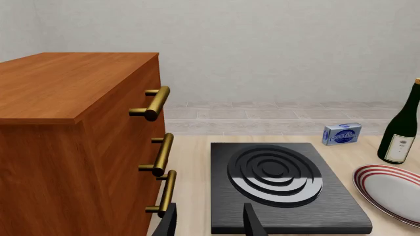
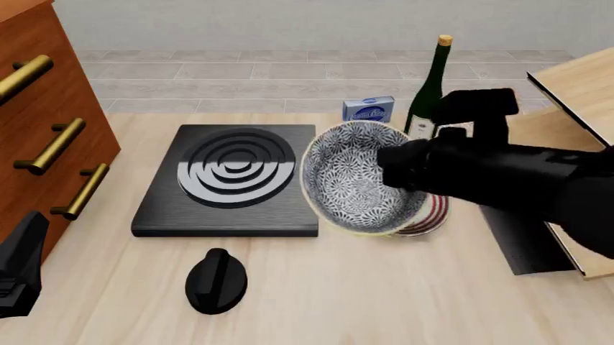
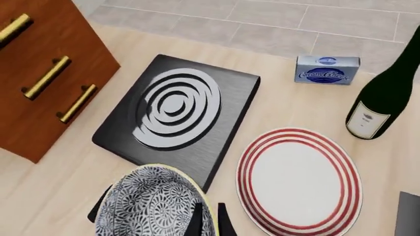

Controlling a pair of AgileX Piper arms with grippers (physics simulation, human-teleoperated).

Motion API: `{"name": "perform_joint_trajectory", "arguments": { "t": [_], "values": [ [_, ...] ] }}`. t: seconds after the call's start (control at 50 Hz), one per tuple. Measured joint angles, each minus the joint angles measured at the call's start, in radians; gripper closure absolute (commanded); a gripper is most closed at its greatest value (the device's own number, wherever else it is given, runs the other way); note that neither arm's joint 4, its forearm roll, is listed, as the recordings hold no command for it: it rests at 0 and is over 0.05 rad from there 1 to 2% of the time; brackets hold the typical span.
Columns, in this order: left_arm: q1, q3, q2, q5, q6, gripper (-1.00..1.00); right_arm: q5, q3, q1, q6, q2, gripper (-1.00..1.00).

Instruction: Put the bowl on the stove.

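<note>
The bowl (image 2: 360,176), patterned blue-grey and white, hangs tilted in the air just right of the stove (image 2: 235,180) and above the red-ringed plate. My right gripper (image 2: 395,171) is shut on the bowl's right rim. The right wrist view shows the bowl (image 3: 147,206) with the thin fingers (image 3: 196,222) pinching its edge, and the stove (image 3: 177,110) beyond it. My left gripper (image 2: 21,277) waits low at the table's front left, open and holding nothing. In the left wrist view its fingers (image 1: 253,221) point at the stove (image 1: 282,182).
A white plate with red rings (image 3: 298,179) lies under the bowl. A dark bottle (image 2: 427,86) and a small blue box (image 2: 369,110) stand behind it. A black knob (image 2: 216,280) sits before the stove. A wooden drawer cabinet (image 2: 39,122) is left, a wooden unit (image 2: 576,100) right.
</note>
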Motion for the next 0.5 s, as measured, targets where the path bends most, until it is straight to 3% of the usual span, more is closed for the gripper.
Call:
{"name": "perform_joint_trajectory", "arguments": {
  "t": [0.5],
  "values": [
    [0.000, 0.000, 0.000, 0.000, 0.000, -1.00, -0.034, -0.281, 0.013, 0.063, 0.288, 1.00]
  ]
}}
